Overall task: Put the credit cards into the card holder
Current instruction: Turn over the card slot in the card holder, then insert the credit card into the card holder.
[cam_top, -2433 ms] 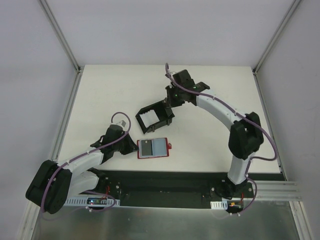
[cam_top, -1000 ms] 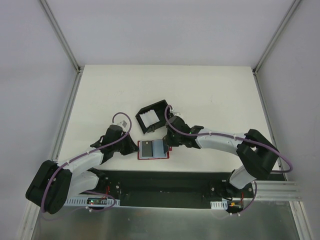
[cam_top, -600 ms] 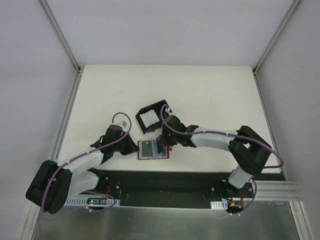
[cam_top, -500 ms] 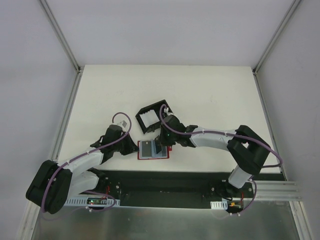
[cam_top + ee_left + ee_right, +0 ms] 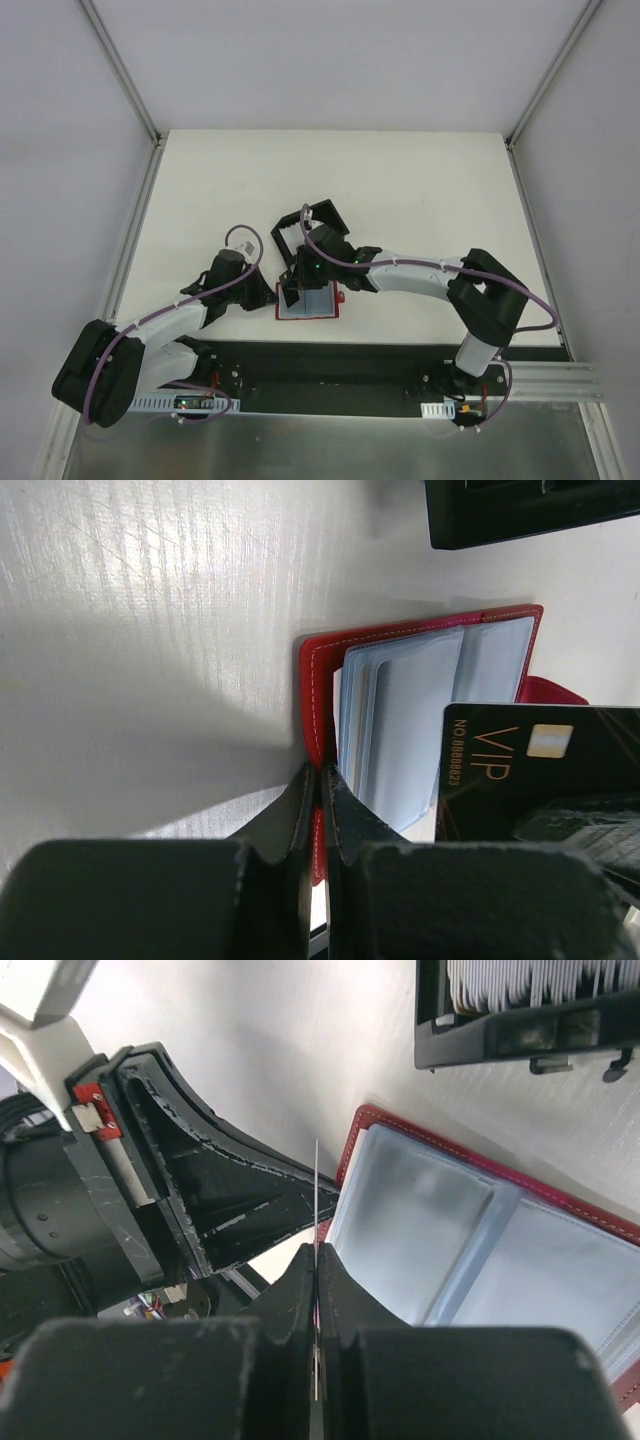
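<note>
The card holder (image 5: pixel 320 304) is a red wallet lying open on the table, its pale blue sleeves (image 5: pixel 400 720) facing up. My left gripper (image 5: pixel 268 293) is shut on the wallet's left red cover edge (image 5: pixel 312 680), fingers (image 5: pixel 300 800) pinched tight. My right gripper (image 5: pixel 293 291) is shut on one credit card (image 5: pixel 500 770), black with gold "VIP" lettering. It holds the card over the wallet's left half. In the right wrist view the card (image 5: pixel 316 1175) shows edge-on, sticking out past the shut right gripper (image 5: pixel 316 1255) beside the wallet (image 5: pixel 420 1200).
A black open-sided box (image 5: pixel 322 215) with a row of white cards (image 5: pixel 520 980) stands just behind the wallet, partly under my right arm. The table's near edge and black base rail (image 5: pixel 330 365) lie close in front of the wallet.
My right arm has swung from beside the box down and left across the wallet, carrying the card to its left half. The left arm and the wallet have not moved.
</note>
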Tool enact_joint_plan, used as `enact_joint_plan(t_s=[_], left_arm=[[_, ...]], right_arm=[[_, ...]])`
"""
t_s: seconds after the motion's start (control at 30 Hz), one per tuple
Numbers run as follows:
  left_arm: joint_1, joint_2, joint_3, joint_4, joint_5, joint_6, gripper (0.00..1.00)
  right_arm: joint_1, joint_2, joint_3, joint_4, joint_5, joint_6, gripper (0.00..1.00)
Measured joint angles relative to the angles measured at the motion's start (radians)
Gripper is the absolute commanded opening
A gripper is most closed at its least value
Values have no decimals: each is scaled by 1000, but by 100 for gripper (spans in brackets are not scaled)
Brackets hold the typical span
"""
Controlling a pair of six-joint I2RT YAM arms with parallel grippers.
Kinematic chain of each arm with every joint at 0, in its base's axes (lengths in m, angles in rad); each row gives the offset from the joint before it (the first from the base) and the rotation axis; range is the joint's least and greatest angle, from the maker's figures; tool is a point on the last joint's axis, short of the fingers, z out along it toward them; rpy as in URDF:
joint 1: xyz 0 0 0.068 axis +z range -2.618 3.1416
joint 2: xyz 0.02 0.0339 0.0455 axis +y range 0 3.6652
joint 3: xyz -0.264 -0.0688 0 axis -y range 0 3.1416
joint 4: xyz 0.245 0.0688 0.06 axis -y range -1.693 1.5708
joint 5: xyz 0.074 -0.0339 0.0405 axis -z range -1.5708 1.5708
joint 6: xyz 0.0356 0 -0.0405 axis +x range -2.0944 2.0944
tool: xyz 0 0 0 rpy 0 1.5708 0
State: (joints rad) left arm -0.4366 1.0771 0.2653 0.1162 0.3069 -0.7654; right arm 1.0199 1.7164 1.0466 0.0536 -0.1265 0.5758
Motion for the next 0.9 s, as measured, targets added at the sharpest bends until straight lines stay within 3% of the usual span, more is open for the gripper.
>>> enact_joint_plan(t_s=[0.23,0.43,0.9], left_arm=[[0,0,-3,6,0,0,0],[0,-6,-10,12,0,-1,0],[0,16,-23,58,7,-1,0]], right_arm=[[0,3,0,-6,-23,-19,0],[-22,-113,-64,11,-13,-33,0],[-56,-172,-388,304,-9,73,0]])
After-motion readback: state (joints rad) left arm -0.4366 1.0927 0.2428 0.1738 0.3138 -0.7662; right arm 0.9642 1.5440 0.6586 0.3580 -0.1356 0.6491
